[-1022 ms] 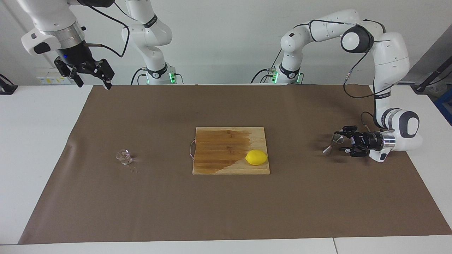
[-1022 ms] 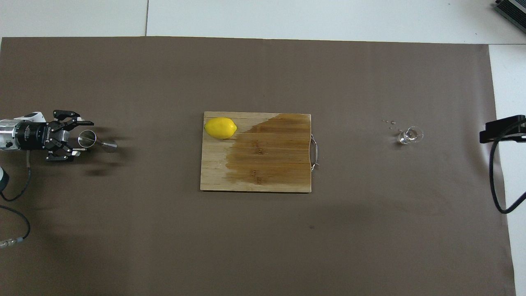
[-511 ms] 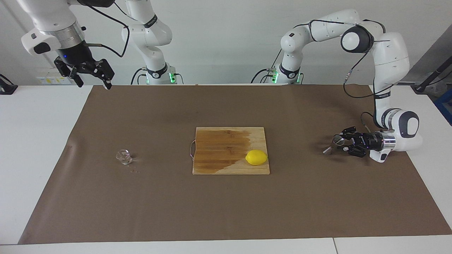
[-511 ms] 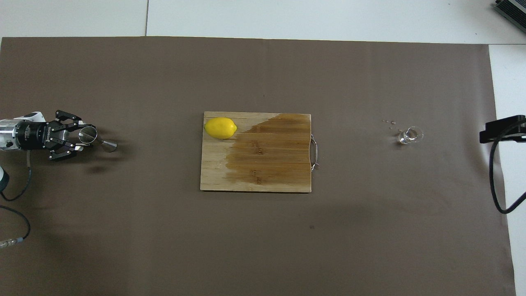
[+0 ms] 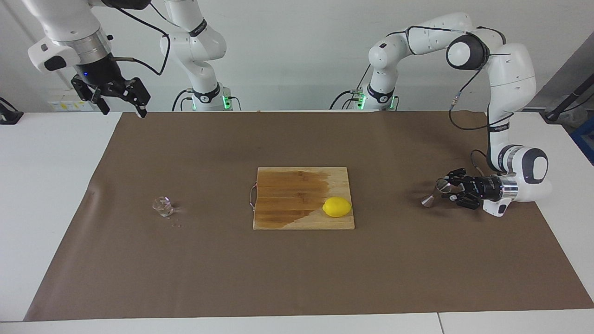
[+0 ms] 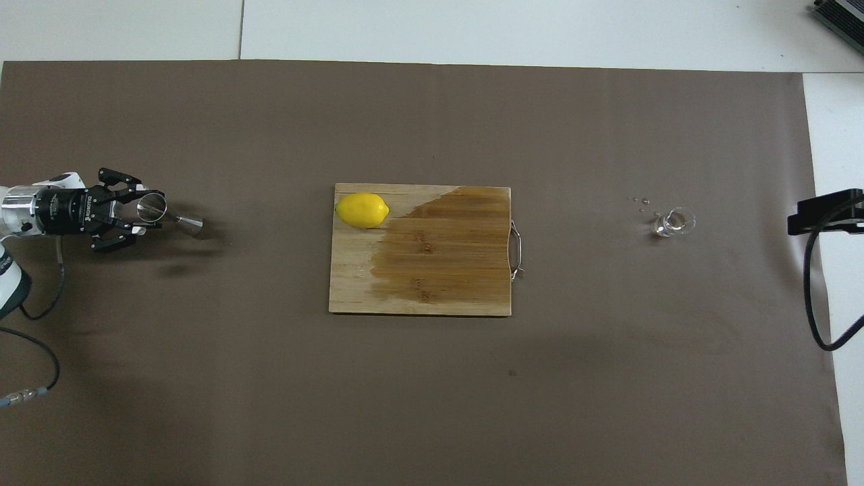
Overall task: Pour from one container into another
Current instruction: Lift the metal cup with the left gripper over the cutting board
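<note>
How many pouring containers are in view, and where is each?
2. The steel jigger is held in the left gripper at the left arm's end of the table; the glass cup stands on the mat toward the right arm's end. None appear hidden.

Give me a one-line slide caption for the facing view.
Left gripper shut on the steel jigger, glass cup waiting beyond a lemon on its cutting board; right gripper open, raised.

Small hourglass-shaped steel jigger [image 5: 435, 193] [image 6: 169, 214]: polished, mirror-bright. Tiny clear glass cup [image 5: 162, 206] [image 6: 672, 222]: colourless, glossy. Rectangular wooden cutting board [image 5: 297, 211] [image 6: 418, 283]: matt grain, darker wet-looking patch, thin metal handle. Yellow lemon [image 5: 337, 207] [image 6: 362, 209]: waxy sheen. Brown paper-like mat [image 5: 297, 278] [image 6: 432, 121]: matt, smooth. White desk [image 5: 46, 162] [image 6: 472, 27]: smooth.
</note>
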`<state>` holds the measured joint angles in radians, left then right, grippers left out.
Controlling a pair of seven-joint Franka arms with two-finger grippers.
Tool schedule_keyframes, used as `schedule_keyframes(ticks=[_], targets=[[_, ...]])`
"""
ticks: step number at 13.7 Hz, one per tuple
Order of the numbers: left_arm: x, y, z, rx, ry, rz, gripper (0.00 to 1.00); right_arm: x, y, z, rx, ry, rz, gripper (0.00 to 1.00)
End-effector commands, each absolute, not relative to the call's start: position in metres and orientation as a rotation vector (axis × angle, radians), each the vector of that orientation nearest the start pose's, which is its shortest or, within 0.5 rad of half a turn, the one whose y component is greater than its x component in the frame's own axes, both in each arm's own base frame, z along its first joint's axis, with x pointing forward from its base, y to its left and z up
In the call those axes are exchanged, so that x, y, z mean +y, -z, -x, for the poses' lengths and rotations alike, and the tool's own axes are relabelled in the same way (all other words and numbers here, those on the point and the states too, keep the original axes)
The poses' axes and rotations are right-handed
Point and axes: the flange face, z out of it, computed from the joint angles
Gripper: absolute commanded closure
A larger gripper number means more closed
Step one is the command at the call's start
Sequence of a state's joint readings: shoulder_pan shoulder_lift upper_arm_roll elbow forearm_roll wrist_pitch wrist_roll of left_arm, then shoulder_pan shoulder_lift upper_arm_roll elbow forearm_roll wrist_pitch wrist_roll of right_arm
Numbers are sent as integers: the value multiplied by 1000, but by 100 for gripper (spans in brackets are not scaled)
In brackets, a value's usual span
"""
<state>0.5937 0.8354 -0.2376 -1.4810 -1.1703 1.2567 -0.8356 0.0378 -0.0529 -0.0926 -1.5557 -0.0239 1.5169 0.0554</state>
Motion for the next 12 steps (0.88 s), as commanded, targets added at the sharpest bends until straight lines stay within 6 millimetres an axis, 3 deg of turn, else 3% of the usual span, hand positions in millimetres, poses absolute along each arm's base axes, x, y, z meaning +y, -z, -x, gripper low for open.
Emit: schedule_keyframes(ticks=[1,4,6,9,12], targets=[[96,-278,-646,1061,1273,-1225,64,-32,-656,-525,172,38,3160,0],[33,-314,-655,1038,1270,-1275,64,-32,-655,-526,174,36,3160,0],[-18,-328,-653,1007,1286,-1283,64,-32,-655,-526,174,36,3160,0],[-93,-332,-646,1004,1313,-1292,63,-32,-656,-525,172,38,3160,0],[-173,-323,-628,1004,1309,-1319,64,-32,-655,-526,172,36,3161,0]])
